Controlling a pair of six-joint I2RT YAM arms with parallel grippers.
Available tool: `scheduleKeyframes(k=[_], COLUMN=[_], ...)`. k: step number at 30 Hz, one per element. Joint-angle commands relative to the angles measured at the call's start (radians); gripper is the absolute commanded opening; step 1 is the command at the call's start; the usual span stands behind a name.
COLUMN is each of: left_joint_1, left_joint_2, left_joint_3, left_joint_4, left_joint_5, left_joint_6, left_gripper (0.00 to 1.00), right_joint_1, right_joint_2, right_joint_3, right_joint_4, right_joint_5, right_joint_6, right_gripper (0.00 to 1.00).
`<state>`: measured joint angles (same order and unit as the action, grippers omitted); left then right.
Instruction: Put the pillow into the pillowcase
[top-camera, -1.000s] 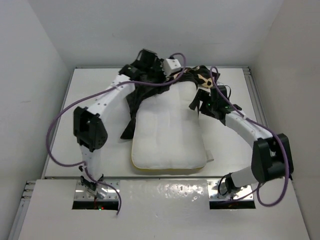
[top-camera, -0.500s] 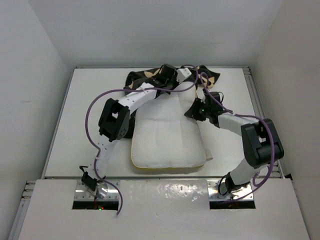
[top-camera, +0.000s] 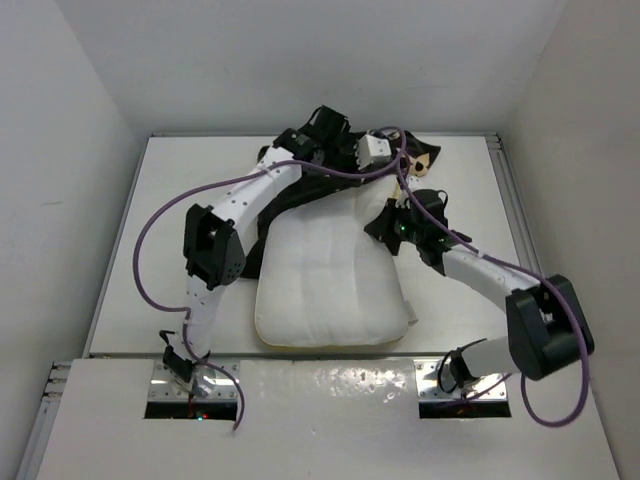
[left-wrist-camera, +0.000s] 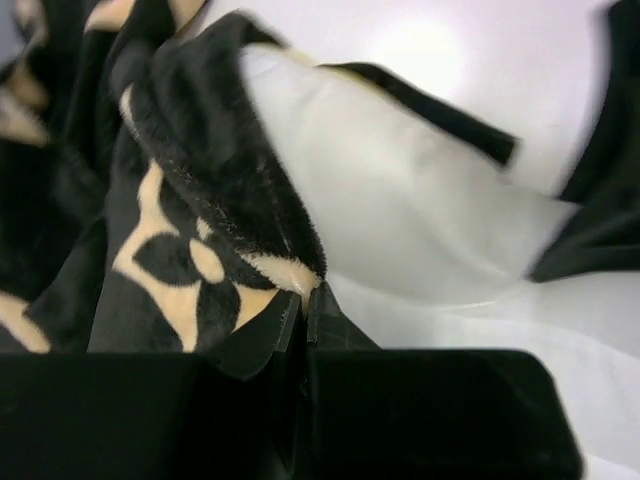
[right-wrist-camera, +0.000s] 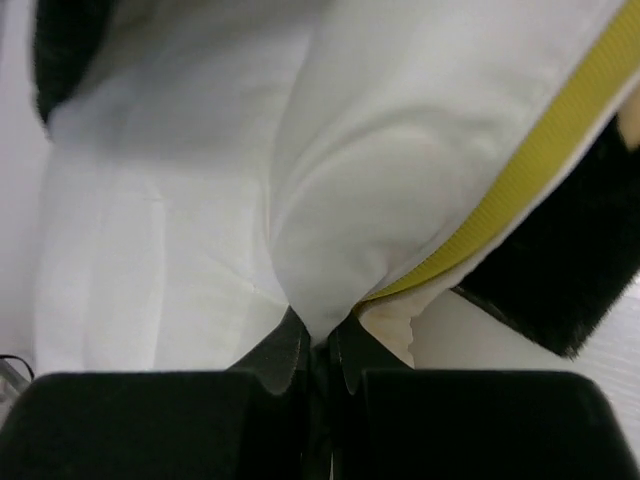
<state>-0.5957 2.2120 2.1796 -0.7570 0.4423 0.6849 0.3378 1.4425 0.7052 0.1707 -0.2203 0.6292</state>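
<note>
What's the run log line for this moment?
phase: insertion | left gripper: shut on pillowcase | right gripper: shut on pillow edge | pillow: mostly outside pillowcase

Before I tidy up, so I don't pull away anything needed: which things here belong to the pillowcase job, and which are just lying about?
In the job:
pillow
pillowcase
left claw, pinched shut on the pillowcase
right claw, pinched shut on the pillow

Not part of it:
table
purple cables on the arms
</note>
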Motion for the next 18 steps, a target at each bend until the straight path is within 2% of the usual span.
scheduleKeyframes(k=[1, 2, 4, 7, 10, 11, 14, 18], left_joint_1=[-0.053, -0.055, -0.065, -0.075, -0.081, -0.084, -0.088, -0.082], left_joint_2=[-0.103, -0.116, -0.152, -0.199, -0.234, -0.25, -0.279, -0.323], left_joint_3=[0.101, 0.111, 0.095, 0.074, 0.071, 0.066, -0.015, -0.171], left_joint_4=[-0.296, -0.342, -0.463, -0.534, -0.562, -0.562, -0.562, -0.518], left_joint_5=[0.356, 0.424, 0.476, 0.51, 0.533, 0.535, 0.523, 0.44], left_joint_6=[0.187, 0.303, 0.428, 0.482, 0.512, 0.493, 0.498, 0.454], left_gripper=[0.0, 0.0, 0.0, 0.0, 0.0, 0.0, 0.0, 0.0], right_joint_1=[0.038, 0.04, 0.04, 0.033, 0.02, 0.014, -0.026, -0.043], right_joint_2=[-0.146, -0.172, -0.223, -0.24, -0.196, -0.156, -0.058, -0.011], right_joint_3=[0.004, -0.012, -0.07, -0.09, -0.029, 0.015, 0.051, 0.016], right_joint_4=[0.213, 0.272, 0.395, 0.437, 0.319, 0.223, 0.041, -0.034], right_joint_5=[0.028, 0.073, 0.125, 0.217, 0.263, 0.298, 0.341, 0.3], right_joint_6=[-0.052, -0.04, 0.009, 0.023, 0.032, 0.044, 0.166, 0.221], right_gripper=[0.0, 0.0, 0.0, 0.0, 0.0, 0.0, 0.0, 0.0])
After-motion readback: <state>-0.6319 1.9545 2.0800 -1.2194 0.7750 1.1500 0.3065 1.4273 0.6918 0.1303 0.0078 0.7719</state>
